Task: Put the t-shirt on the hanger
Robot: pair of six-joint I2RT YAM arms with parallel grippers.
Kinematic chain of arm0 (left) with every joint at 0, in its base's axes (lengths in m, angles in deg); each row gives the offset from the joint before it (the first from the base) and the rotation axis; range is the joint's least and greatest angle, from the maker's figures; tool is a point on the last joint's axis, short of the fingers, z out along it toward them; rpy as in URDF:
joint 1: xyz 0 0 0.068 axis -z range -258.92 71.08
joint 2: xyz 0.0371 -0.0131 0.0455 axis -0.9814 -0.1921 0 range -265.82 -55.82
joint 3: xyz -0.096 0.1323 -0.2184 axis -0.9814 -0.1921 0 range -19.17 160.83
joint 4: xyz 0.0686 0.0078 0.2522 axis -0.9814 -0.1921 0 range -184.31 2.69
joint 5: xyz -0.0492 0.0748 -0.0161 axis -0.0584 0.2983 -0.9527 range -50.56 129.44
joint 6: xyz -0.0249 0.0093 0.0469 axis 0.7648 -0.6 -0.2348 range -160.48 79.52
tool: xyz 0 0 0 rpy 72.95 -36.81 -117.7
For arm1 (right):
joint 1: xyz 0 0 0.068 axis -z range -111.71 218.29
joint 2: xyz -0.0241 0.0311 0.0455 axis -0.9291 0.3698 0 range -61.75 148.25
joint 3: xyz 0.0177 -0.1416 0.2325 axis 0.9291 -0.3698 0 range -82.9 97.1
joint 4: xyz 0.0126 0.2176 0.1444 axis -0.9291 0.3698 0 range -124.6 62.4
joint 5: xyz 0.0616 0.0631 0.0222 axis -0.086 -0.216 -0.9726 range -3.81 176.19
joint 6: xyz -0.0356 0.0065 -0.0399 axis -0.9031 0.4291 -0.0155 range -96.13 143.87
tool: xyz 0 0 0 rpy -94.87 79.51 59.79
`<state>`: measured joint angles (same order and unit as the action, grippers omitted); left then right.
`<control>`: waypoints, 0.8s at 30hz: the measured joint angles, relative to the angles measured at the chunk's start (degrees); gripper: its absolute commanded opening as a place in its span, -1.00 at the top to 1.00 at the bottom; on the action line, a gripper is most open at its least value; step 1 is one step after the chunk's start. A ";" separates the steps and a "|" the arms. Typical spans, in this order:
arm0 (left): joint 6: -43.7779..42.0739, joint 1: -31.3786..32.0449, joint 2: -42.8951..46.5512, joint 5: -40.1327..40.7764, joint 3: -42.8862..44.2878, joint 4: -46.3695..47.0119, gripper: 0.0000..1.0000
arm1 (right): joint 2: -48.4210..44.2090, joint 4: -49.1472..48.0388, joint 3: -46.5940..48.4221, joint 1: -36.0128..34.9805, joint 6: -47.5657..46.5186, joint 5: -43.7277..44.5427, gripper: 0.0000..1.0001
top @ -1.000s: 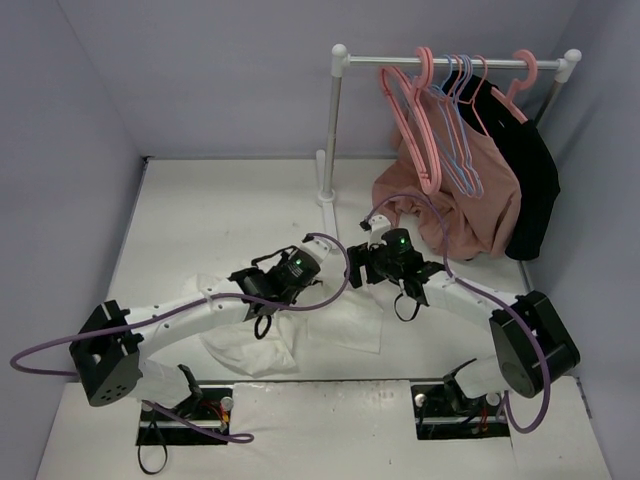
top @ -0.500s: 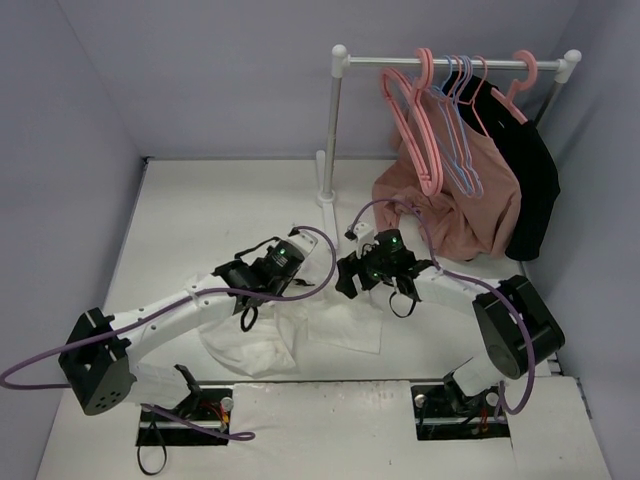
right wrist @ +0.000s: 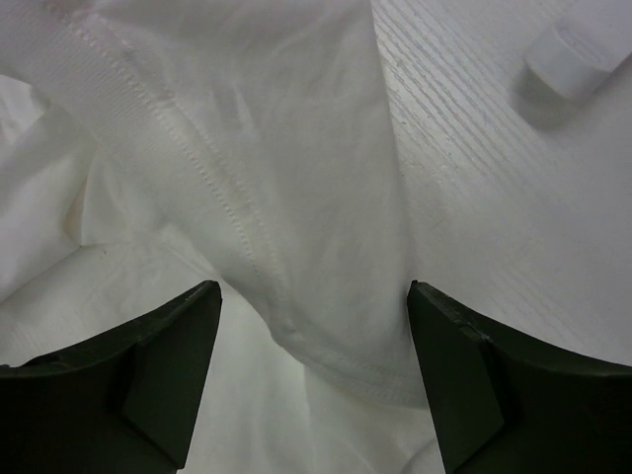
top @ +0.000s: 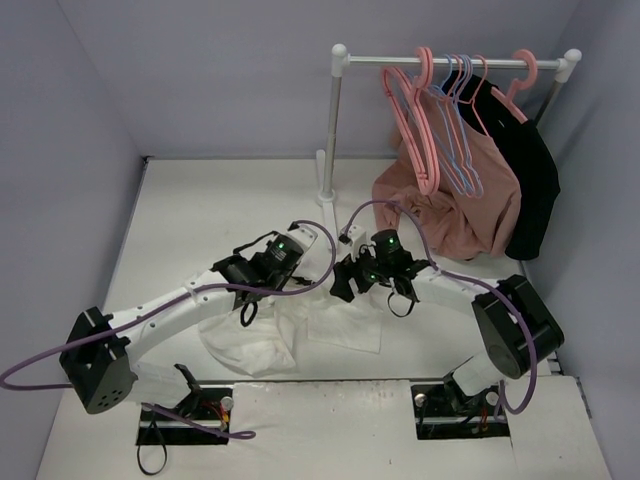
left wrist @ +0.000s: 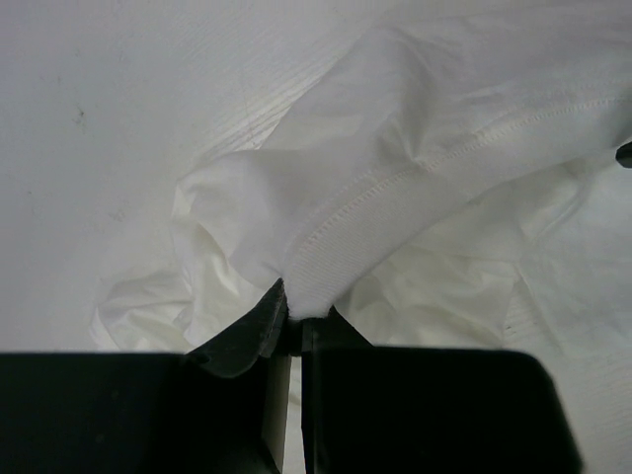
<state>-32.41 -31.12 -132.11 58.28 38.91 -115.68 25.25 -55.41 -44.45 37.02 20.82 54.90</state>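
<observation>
T-shirt (left wrist: 415,168) hem nipped in L pincer (left wrist: 294,321); R pincer (right wrist: 312,301) spread astride fold.

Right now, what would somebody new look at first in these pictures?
Probably the crumpled white t-shirt in the middle of the table, with the left pincer shut on a stitched edge and the right pincer open astride a fold. Next comes the rack at the back right, where the light-blue hanger hangs among pink hangers, a dusty-pink top and a black garment.
</observation>
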 measured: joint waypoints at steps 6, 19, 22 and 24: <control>-0.34 -0.72 0.00 -0.43 1.05 -0.10 1.00 | 3.20 -0.48 0.35 -1.22 0.49 2.24 0.79; -12.83 -3.13 8.69 3.47 23.09 -5.34 1.00 | -9.64 19.22 36.30 -4.54 -4.21 10.62 1.00; -19.13 -3.20 10.95 5.50 35.49 -3.89 1.00 | -10.74 20.97 51.20 -5.65 -6.41 10.75 1.00; -22.71 -3.20 11.56 5.93 43.42 -1.98 1.00 | -10.65 21.10 59.32 -6.27 -7.33 10.09 1.00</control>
<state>-55.12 -34.32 -120.55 64.21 82.33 -117.66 14.60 -34.31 14.87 30.74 13.49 64.99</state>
